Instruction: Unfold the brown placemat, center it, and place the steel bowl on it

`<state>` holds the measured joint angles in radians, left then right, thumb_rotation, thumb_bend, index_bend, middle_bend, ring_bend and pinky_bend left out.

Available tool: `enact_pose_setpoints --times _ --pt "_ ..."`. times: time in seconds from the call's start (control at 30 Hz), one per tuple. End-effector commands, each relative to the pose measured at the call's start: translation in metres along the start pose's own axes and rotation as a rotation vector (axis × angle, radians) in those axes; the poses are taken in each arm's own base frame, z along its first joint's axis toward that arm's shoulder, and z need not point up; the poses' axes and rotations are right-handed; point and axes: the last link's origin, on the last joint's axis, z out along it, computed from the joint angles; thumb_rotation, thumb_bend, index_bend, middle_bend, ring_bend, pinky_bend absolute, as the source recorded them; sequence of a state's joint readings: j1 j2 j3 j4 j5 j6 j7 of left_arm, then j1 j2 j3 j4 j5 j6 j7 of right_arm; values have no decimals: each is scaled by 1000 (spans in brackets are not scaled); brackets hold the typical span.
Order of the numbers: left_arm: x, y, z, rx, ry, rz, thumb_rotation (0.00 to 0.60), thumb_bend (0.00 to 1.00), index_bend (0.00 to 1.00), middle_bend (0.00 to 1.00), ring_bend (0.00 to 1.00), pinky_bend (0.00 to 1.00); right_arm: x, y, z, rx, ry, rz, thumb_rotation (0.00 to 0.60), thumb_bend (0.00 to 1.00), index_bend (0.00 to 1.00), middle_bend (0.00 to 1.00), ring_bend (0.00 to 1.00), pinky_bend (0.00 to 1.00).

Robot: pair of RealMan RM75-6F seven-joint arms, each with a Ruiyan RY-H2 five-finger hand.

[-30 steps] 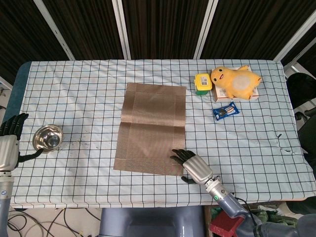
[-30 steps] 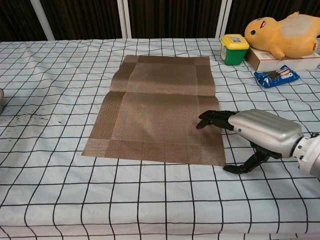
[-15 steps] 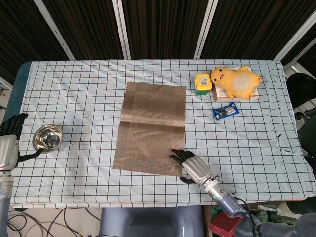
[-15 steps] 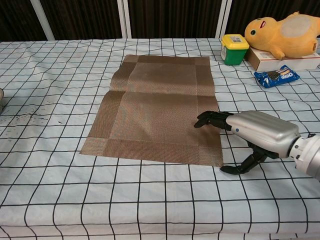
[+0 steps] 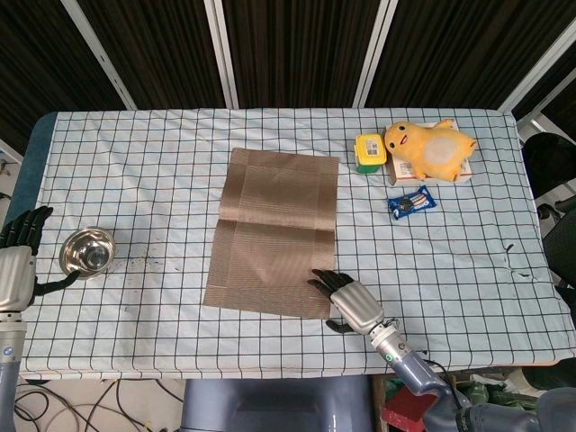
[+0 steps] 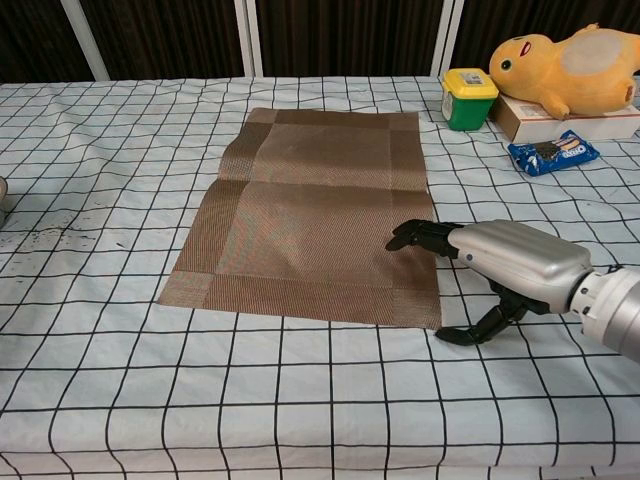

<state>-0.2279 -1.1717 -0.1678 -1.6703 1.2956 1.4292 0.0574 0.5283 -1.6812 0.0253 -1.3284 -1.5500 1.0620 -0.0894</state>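
The brown placemat (image 5: 274,232) (image 6: 310,220) lies unfolded and flat on the checked cloth, a crease across its middle. My right hand (image 5: 346,301) (image 6: 505,265) rests palm down at the mat's near right corner, dark fingertips (image 6: 410,235) pressing on the mat, thumb on the cloth beside it. It holds nothing. The steel bowl (image 5: 87,252) stands upright near the table's left edge, well apart from the mat. My left hand (image 5: 18,261) hovers just left of the bowl, fingers spread, one finger reaching close to the bowl's rim.
A yellow plush duck (image 5: 430,148) on a flat box, a green-and-yellow tub (image 5: 369,153) and a blue snack packet (image 5: 412,202) sit at the far right. Dark specks (image 5: 144,263) mark the cloth between bowl and mat.
My right hand has pushed the mat's near end slightly left and away from me, sliding along with it. The left hand and bowl have stayed put.
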Motion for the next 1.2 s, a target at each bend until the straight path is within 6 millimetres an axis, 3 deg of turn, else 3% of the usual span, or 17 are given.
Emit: enact_pose_setpoints --times 0.03,0.13,0.33,0.6,0.97,1.2 --pt "0 0 0 1 1 -1 600 38 74 56 24 76 -1 -1 4 -10 23 -4 600 189 136 41 96 207" --pt "0 0 0 2 2 -3 600 39 74 56 25 76 -2 -2 6 -10 39 -9 600 257 137 41 96 208" --pt "0 0 0 2 3 -6 600 38 74 56 25 76 -2 -5 10 -11 82 18 600 299 136 42 96 207" --pt "0 0 0 1 5 -9 600 38 74 56 25 76 0 -11 13 5 108 55 600 299 137 43 96 207" --pt "-2 2 0 -3 -2 -12 600 38 74 56 25 76 5 -17 10 28 135 114 600 299 342 108 104 207" --pt "-2 1 0 -1 -5 -15 600 39 74 56 25 76 1 -17 11 26 132 116 600 299 417 149 104 207"
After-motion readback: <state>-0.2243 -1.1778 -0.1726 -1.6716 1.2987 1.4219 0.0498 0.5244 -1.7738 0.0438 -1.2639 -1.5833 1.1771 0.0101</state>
